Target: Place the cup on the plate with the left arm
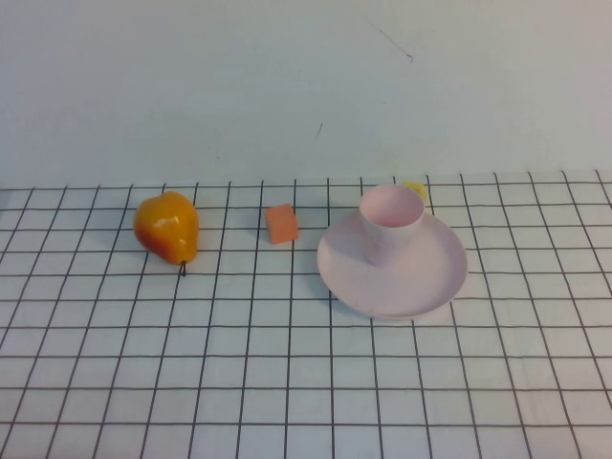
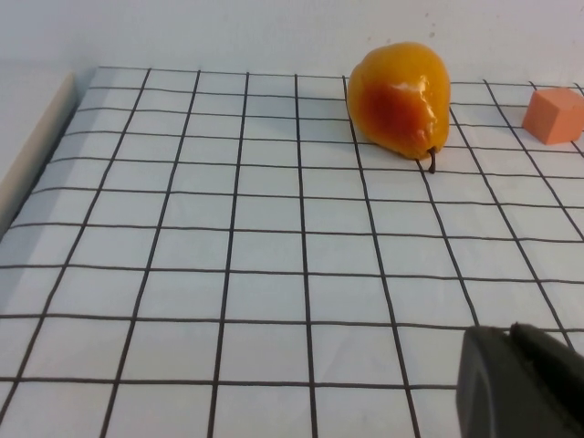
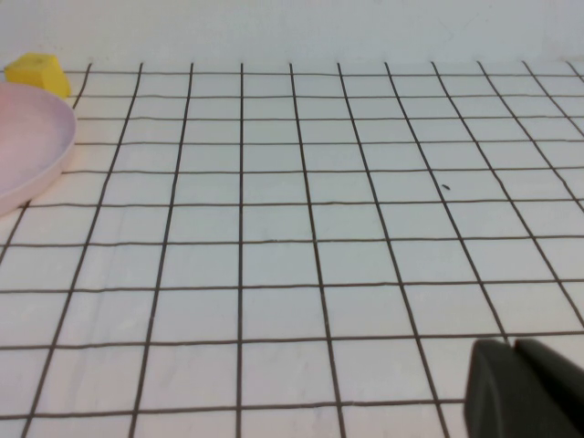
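High view: the cup (image 1: 391,222), pale pink and handleless, stands upright on the plate (image 1: 430,282), toward the plate's far side, its round rim open to the ceiling. The plate sits right of centre on the gridded white cloth (image 1: 287,382). A small yellow object (image 1: 415,190) peeks out just behind the cup, mostly hidden. To the plate's left lies a small orange block (image 1: 281,223), and further left, well apart from the plate, an orange-yellow pear (image 1: 167,227) rests on its side with its dark stem pointing toward the near edge of the table.

Neither arm shows from above — both are pulled back out of that frame. From the left wrist camera, only a dark corner of the left gripper (image 2: 520,383) is visible, low over bare cloth, with the pear (image 2: 401,99) and the orange block (image 2: 554,114) ahead of it; I cannot tell whether its fingers are spread or closed. The right wrist camera gives the same story: a dark sliver of the right gripper (image 3: 525,388) above empty-looking grid squares, with the plate's rim (image 3: 36,155) and the yellow object (image 3: 36,73) off to one side — finger position impossible to judge there as well. Nothing is seen held by either gripper.
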### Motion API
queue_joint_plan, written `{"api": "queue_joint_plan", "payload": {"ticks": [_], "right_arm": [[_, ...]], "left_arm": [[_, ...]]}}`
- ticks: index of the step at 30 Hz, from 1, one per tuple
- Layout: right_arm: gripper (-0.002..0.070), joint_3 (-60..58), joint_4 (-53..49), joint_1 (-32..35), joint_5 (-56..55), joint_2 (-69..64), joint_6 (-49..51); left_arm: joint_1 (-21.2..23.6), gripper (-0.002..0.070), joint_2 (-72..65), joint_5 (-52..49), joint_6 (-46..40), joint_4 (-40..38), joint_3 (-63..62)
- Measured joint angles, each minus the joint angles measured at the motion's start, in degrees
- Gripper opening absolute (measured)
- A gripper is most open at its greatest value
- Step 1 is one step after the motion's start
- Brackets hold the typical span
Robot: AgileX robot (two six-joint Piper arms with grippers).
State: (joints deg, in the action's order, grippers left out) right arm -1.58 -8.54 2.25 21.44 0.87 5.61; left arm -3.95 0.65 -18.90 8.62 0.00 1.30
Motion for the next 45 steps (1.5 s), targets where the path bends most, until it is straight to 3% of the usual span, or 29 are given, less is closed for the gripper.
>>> {"api": "queue_joint_plan", "payload": {"ticks": [45], "right_arm": [[-0.0002, 0.0, 0.0, 0.0, 0.0, 0.0, 0.0]], "left_arm": [[0.0, -0.0002, 0.0, -0.1, -1.3, 0.0, 0.0]]}}
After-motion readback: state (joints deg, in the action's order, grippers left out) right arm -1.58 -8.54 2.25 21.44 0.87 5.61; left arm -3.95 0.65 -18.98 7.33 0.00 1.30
